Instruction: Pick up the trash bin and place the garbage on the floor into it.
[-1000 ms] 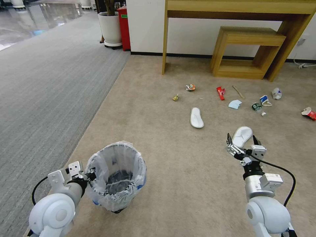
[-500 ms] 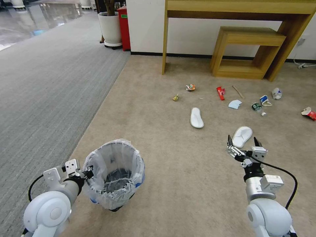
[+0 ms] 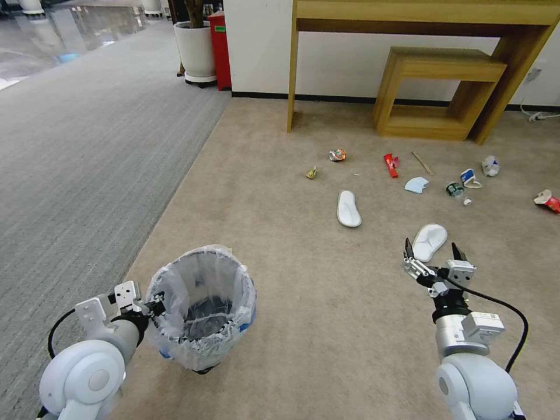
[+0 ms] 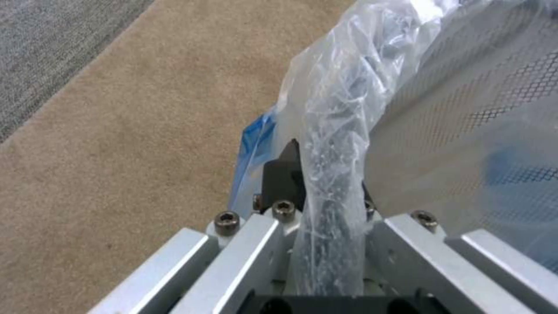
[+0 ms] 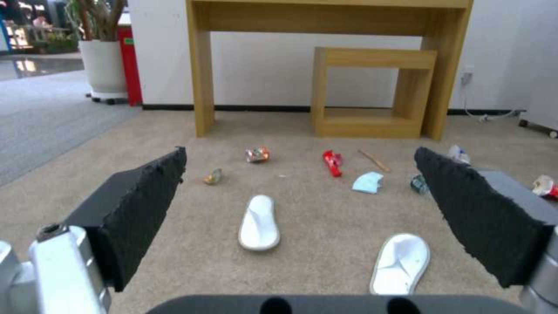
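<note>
The trash bin, black with a crinkly clear bag, is at the lower left of the head view on the beige floor. My left gripper is shut on its near rim; in the left wrist view the left gripper pinches rim and bag. My right gripper hangs open and empty just short of a white slipper; in the right wrist view the right gripper frames both slippers. Farther off lie a second slipper, a crushed can, a red wrapper, a stick and a blue mask.
More litter lies at the right: a bottle, crumpled cups and a red-and-white piece; a small yellow scrap lies near the crushed can. A wooden table and stool stand against the wall. Grey striped carpet lies left.
My left arm has drawn back to the left, and the bin has shifted slightly left with it. The right gripper has barely moved and stays open.
</note>
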{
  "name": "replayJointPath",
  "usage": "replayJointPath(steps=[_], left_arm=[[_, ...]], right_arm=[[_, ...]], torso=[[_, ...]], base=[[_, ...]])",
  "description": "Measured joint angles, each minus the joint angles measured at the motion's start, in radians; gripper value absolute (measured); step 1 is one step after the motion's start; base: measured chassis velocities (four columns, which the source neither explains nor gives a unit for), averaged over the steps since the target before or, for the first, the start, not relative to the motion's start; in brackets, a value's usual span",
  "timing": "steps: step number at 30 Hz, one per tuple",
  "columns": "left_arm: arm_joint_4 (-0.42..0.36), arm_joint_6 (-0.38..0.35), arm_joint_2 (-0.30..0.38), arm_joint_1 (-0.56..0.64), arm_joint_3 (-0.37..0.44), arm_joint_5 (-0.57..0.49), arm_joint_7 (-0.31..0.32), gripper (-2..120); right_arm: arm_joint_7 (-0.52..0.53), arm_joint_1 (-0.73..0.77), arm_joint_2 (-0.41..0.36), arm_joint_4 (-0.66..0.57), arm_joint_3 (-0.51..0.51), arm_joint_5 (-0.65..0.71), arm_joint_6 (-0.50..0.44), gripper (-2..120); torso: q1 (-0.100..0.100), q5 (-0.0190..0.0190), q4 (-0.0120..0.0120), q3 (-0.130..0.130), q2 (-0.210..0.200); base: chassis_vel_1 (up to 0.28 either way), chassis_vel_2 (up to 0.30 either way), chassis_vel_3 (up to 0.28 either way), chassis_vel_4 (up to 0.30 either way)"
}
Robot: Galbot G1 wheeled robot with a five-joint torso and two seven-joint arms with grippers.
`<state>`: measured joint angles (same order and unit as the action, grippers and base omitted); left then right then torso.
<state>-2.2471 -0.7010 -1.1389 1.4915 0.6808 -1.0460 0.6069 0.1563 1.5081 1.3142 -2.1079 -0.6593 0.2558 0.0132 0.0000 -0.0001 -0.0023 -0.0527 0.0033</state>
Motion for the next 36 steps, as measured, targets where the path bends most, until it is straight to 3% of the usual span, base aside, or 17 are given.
replayJointPath(steps=[36], left_arm=[[0.007, 0.005, -0.011, 0.004, 0.008, 0.021, -0.009, 1]], right_arm=[[-0.019, -0.004, -0.009, 0.009, -0.006, -0.009, 0.005, 100]], torso=[[0.000, 0.0000, 0.0000, 0.000, 0.000]], base=[[-0.008, 0.006, 0.006, -0.006]])
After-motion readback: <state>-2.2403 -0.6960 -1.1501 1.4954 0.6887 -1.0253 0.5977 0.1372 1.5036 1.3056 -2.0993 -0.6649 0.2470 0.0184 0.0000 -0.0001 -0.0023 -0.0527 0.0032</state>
